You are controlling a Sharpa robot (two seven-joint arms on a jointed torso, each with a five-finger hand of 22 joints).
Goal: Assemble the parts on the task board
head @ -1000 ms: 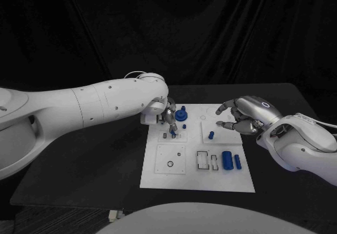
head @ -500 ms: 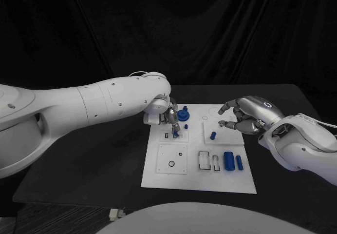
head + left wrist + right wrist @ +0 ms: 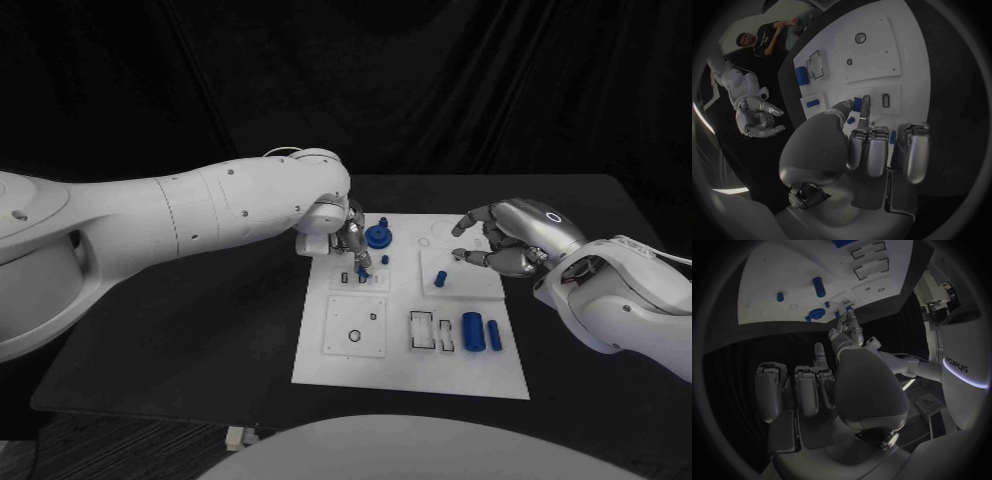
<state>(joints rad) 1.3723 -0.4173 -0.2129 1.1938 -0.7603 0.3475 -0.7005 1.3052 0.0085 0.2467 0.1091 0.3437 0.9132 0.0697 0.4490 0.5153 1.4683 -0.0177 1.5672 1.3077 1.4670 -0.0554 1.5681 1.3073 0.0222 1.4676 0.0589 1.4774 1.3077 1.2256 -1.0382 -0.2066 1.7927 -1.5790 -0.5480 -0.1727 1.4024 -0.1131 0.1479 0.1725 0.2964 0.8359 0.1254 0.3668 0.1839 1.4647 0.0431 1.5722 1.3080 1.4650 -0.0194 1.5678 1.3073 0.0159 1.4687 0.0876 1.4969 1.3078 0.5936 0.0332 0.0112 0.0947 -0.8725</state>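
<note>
Compared with one second ago, the left hand [image 3: 346, 238] has hardly moved: it is still over the board's far-left block, with its fingers [image 3: 861, 108] pointing down at the small slots there. The whole head picture has shifted a bit, but this is the camera. The right hand [image 3: 505, 240] has kept its place over the far-right corner of the board, fingers curled in, and I see nothing in it.

In the left wrist view a small blue part [image 3: 857, 104] sits between the thumb and a fingertip, just above a slot [image 3: 886, 100] in the board. I judge that the hand pinches this peg and is lowering it toward a slot, so the insertion step is in hand but not finished.

Other parts lie on the board: a blue gear [image 3: 376, 237] near the far edge just beside the left hand, a short peg [image 3: 440, 278] in the middle right, and a large cylinder [image 3: 470, 331] with a thinner one [image 3: 492, 335] beside it near the right edge.

Some things stay unclear. In the head view the left fingers cover the part, so I cannot tell whether its tip is already touching the slot. Which slot is aimed at is also hard to say. The palm side of the right hand is turned away from the head camera.
</note>
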